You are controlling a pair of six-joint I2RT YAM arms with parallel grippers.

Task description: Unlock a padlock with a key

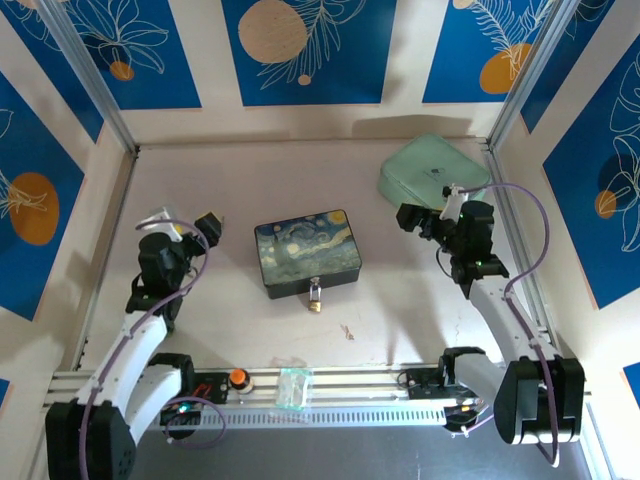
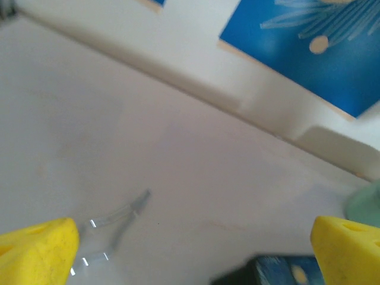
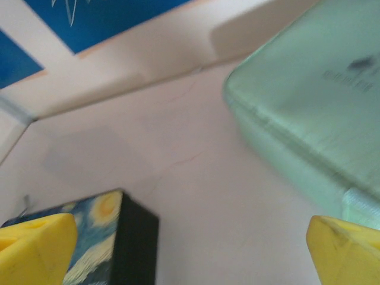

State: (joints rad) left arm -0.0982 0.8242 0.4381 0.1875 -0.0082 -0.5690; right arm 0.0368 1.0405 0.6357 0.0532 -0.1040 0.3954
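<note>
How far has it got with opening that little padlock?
Barely started. Nothing looks done: the padlock hangs at the front of the painted box. Nothing is in hand: the left end effector and right end effector are open and empty, either side of the box. Left to do: grasp a key, insert it, turn it. I cannot make out a key for certain.

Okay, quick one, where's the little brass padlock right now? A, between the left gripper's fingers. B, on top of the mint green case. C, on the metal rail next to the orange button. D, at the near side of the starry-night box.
D: in the top view the padlock lies on the table right at the near side of the starry-night box, about midway along it.
</note>
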